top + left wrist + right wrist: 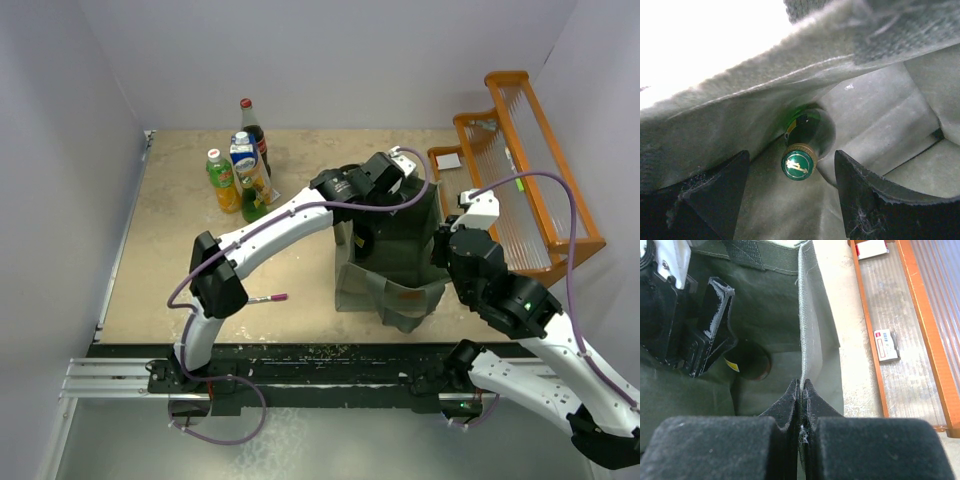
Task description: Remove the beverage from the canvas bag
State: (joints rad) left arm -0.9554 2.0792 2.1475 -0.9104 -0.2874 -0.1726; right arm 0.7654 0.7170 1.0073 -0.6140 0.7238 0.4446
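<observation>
The grey-green canvas bag point(392, 268) stands in the middle of the table. My left gripper point(792, 192) is open inside the bag, its fingers either side of and above a dark green bottle with a green and gold cap point(798, 164). The bottle also shows in the right wrist view point(747, 360), deep in the bag, partly behind my left gripper's fingers point(715, 320). My right gripper point(802, 385) is shut on the bag's right rim point(802, 315), holding that wall upright. In the top view my left gripper point(385, 180) is at the bag's far edge, and my right gripper point(447, 245) at its right side.
Several bottles and a carton point(240, 172) stand at the back left of the table. An orange wooden rack point(530, 170) stands at the right, with small white cards point(886, 345) on it. A red-tipped pen point(266, 298) lies near the left arm.
</observation>
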